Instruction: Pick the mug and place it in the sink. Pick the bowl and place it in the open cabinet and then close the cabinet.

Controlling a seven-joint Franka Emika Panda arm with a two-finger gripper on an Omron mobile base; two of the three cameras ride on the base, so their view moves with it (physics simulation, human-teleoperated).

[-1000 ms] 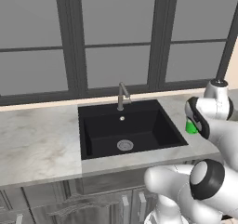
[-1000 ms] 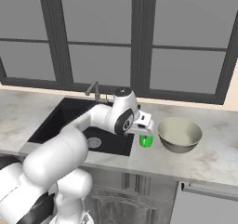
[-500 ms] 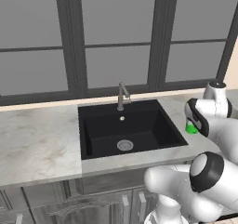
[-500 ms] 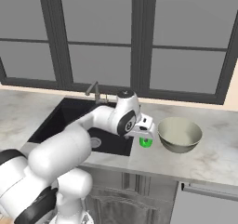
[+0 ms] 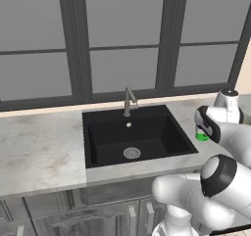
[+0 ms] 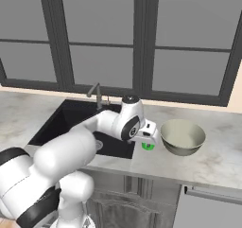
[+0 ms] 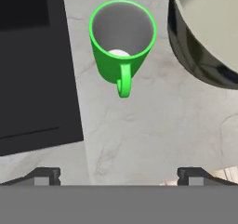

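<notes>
Closing in on the mug!
Lower over the mug (image 7: 122, 42) than a second ago, pincer (image 7: 119, 175) spread wide and empty. Upright on the table (image 7: 153, 125) at upper centre of hand view, handle toward camera, between sink (image 7: 32, 65) and bowl (image 7: 209, 32). Grasp looks imminent; nothing lifted yet.

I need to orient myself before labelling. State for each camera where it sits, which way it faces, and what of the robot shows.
Left base view: behind-left, facing the sink and window; white arm at lower right, hiding most of the mug.
Right base view: behind-right, same counter; arm from lower left, gripper over the mug beside the bowl.
Hand view: looks down on the mug; fingertips at bottom.
All share the mug.
</notes>
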